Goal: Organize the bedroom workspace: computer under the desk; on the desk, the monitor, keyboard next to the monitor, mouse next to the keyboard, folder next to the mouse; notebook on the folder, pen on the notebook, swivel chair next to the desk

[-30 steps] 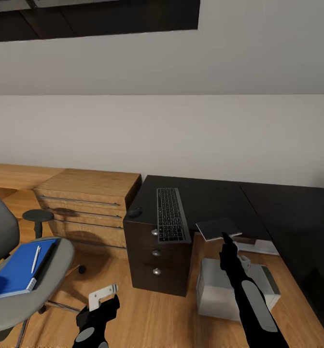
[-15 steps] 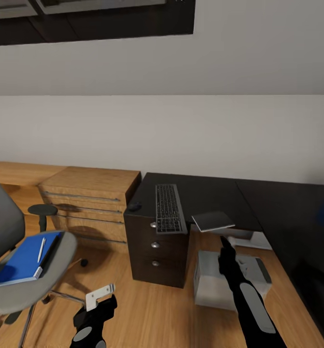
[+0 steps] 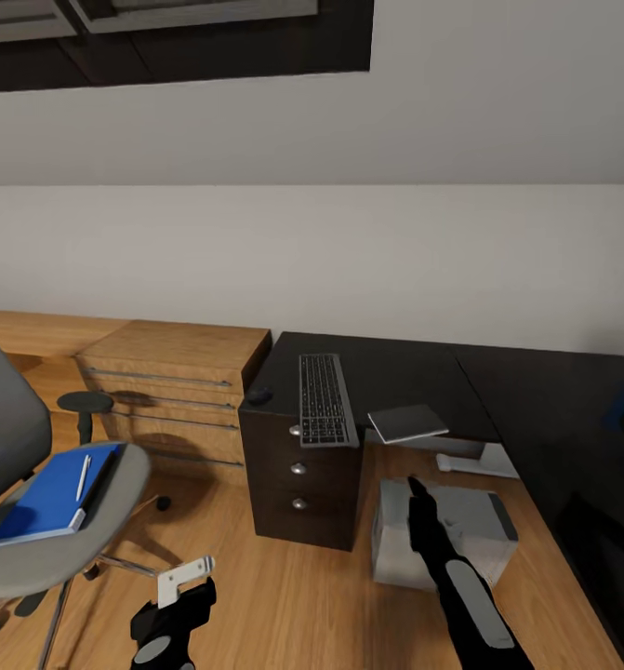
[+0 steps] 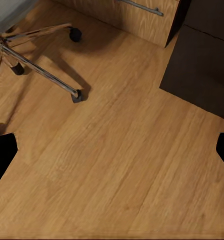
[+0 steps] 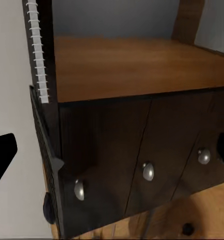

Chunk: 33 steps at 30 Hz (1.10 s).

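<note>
Your left gripper (image 3: 183, 596) and right gripper (image 3: 412, 493) both hang spread apart, clamping nothing. The keyboard (image 3: 324, 400) and notebook (image 3: 407, 422) lie on the desk (image 3: 535, 400); folder (image 3: 51, 484) and pen (image 3: 83, 476) sit on the swivel chair (image 3: 33, 549) at left

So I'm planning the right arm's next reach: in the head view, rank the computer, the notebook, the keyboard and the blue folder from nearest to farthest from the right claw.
1. computer, on the floor beside the right claw.
2. notebook, on the desk edge above it.
3. keyboard, on the drawer end, leftward.
4. blue folder, on the swivel chair, far left.
</note>
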Tool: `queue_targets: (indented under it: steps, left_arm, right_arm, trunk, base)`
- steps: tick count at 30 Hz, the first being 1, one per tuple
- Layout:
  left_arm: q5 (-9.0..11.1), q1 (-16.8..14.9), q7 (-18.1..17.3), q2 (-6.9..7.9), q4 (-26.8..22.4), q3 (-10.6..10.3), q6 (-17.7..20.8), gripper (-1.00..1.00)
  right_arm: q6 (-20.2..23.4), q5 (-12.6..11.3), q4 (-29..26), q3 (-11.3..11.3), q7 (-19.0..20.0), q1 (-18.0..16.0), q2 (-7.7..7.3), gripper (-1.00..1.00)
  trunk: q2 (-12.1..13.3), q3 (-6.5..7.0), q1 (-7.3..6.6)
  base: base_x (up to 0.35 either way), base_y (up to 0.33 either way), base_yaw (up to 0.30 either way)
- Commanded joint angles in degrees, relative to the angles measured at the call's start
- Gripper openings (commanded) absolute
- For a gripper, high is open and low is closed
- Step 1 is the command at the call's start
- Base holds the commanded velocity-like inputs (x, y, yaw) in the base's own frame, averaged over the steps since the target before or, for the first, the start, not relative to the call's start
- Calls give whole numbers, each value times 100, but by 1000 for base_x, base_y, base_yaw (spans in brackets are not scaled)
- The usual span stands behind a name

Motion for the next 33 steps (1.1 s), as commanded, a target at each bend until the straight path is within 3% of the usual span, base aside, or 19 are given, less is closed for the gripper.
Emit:
queue_targets:
  steps: [1, 2, 5, 9, 10, 13, 14, 15, 16, 17, 20, 23, 27, 33]
  left_arm:
    - [39, -3, 41, 30, 86, -7, 11, 100]
    - [40, -3, 39, 54, 184, -7, 7, 100]
    - [37, -3, 37, 115, 580, -7, -18, 100]
    - [38, -3, 35, 141, 935, -7, -208, 100]
    - [39, -3, 33, 148, 1125, -9, -414, 100]
    - [36, -3, 27, 152, 1452, -17, -818, 100]
    - [35, -3, 20, 152, 1679, -28, -1109, 100]
    - [33, -3, 18, 150, 1794, -35, -1254, 100]
    - [33, -3, 16, 147, 1913, -40, -1393, 100]
    - [31, -3, 13, 140, 2169, -49, -1649, 100]
    - [23, -3, 21, 133, 2603, -65, -1981, 100]
    - [19, -3, 23, 129, 3031, -88, -2280, 100]
    - [16, -3, 25, 116, 3555, -124, -2814, 100]
    - [17, -3, 26, 89, 3893, -138, -3700, 100]
  right_arm:
    - [-18, 12, 120, 34, -16, -1, 3, 100]
    - [-58, 101, 265, 77, -15, -2, 1, 100]
    - [-414, 749, 875, 198, -3, 0, 0, 100]
    - [-1018, 1750, 1386, 265, 3, -2, 9, 100]
    - [-1367, 2308, 1618, 284, 5, -1, 20, 100]
    - [-1887, 3132, 2012, 300, 6, -3, 33, 100]
    - [-2201, 3638, 2343, 306, 7, -2, 39, 100]
    - [-2347, 3874, 2530, 308, 7, -3, 41, 100]
    - [-2615, 4299, 2917, 311, 7, -4, 45, 100]
    - [-2745, 4486, 3103, 312, 7, -4, 46, 100]
    - [-3138, 4931, 3560, 308, 1, -4, 48, 100]
    - [-3508, 5188, 3854, 293, -4, -5, 35, 100]
    - [-3863, 5370, 4088, 267, -14, -5, -44, 100]
    - [-4042, 5490, 4412, 305, -3, -5, -143, 100]
  trunk:
    - [39, 14, -23]
    - [79, 32, -45]
    - [199, 85, -111]
    - [359, 157, -199]
    - [399, 175, -220]
    - [520, 229, -286]
    - [560, 247, -308]
    - [600, 265, -330]
    - [640, 283, -352]
    - [680, 301, -374]
    - [801, 355, -440]
    - [921, 409, -506]
    - [1081, 480, -594]
    - [1322, 588, -726]
  base:
    - [-4, -1, 0]
    - [-3, -1, 0]
    - [-2, 0, 0]
    - [0, 0, 0]
    - [0, 0, 0]
    - [0, 0, 0]
    - [0, 0, 0]
    - [0, 0, 0]
    - [0, 0, 0]
    - [0, 0, 0]
    - [0, 0, 0]
    - [0, 0, 0]
    - [0, 0, 0]
    - [0, 0, 0]
